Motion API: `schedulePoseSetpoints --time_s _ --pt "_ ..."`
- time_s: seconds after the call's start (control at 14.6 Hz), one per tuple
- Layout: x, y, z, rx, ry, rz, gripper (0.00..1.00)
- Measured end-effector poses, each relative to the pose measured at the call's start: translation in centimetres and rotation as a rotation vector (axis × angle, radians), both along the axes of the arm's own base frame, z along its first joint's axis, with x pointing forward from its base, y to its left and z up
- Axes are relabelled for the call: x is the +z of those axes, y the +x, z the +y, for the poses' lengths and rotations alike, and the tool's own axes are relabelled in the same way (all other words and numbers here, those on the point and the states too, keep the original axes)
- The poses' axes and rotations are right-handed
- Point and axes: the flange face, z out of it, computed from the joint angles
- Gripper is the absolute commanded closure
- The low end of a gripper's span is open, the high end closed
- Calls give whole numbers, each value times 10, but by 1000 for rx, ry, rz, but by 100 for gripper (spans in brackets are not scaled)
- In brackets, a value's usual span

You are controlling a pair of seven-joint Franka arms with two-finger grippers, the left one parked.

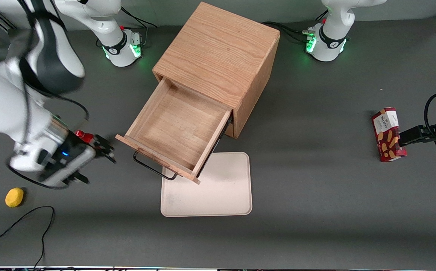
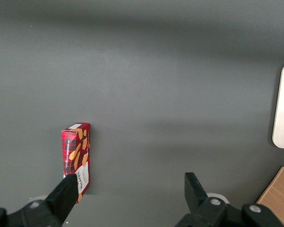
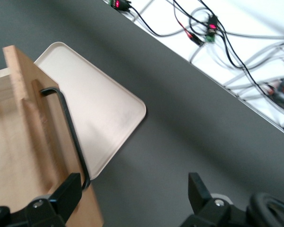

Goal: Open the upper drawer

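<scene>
Upper drawer [image 1: 176,130] stood pulled well out of wooden cabinet [image 1: 218,64], front overhanging beige tray [image 1: 218,192]; task judged essentially done. Gripper [image 1: 96,162] hung beside drawer front toward working arm's end, fingers [image 3: 66,196] spread, grasping nothing. Black bar handle [image 1: 154,169] lay just beside one fingertip, not between the two. Good retreat: draw away from handle without snagging bar.

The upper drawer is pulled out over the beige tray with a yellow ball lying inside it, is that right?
Not quite. The upper drawer is out over the beige tray, but it is empty in the front view. The yellow ball lies on the table near the open pincer.
</scene>
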Motion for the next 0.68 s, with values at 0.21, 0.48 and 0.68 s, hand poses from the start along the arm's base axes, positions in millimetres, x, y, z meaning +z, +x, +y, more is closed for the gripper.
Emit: schedulePoseSetpoints --time_s 0.21,0.48,0.68 --pt "44 -43 -42 -298 -4 173 0" --pt "56 -87 -96 -530 -39 311 0" --pt "54 -98 -132 -651 -126 329 0"
